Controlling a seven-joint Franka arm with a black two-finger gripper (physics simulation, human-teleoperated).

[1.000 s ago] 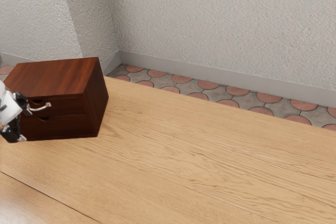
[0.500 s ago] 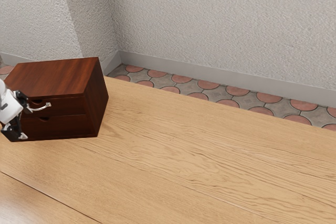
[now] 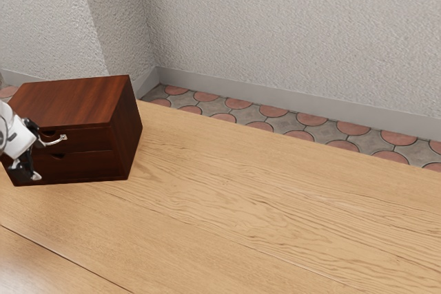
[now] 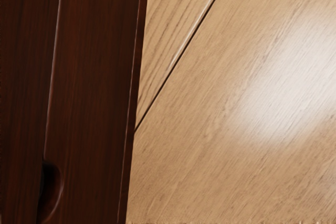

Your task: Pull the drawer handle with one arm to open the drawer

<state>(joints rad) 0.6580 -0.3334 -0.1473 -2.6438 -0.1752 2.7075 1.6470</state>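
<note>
Claw [image 3: 31, 151] sits at the cabinet's [image 3: 76, 101] front face, at the exterior view's left edge. It's spread: one black finger [image 3: 29, 128] is up by the top drawer, the other is down by the bottom drawer, well apart. We see nothing pinched between them. The white hand body is behind them, partly cut off by the frame edge.

The drawer handle [image 3: 52, 140], a thin silver bow, sticks out from the front of the top drawer [image 3: 86, 139] of the cabinet. Its near end is just beside the upper finger; we cannot tell whether they touch. The top drawer's front looks flush with the cabinet front, so not pulled out as far as we can see. The bottom drawer [image 3: 86, 165] is under it, with a small rounded notch in its upper edge.

The cabinet is dark reddish wood, boxy and upright, and stands on a light wood table [image 3: 241, 197]. The table spreads wide from the cabinet toward the exterior view's right. A seam [image 3: 55, 253] in the tabletop runs in front of the cabinet.

In the wrist view we get a close look at the cabinet's dark front panel [image 4: 89, 103], with a rounded notch [image 4: 50, 192] near its edge. The tabletop [image 4: 236, 129] lies beside the panel, with a seam line [image 4: 184, 45] and a bright glare patch.

Behind the cabinet are a tiled floor [image 3: 310, 125] in red and grey, a grey baseboard [image 3: 296, 98] and a rough white wall [image 3: 289, 25].
</note>
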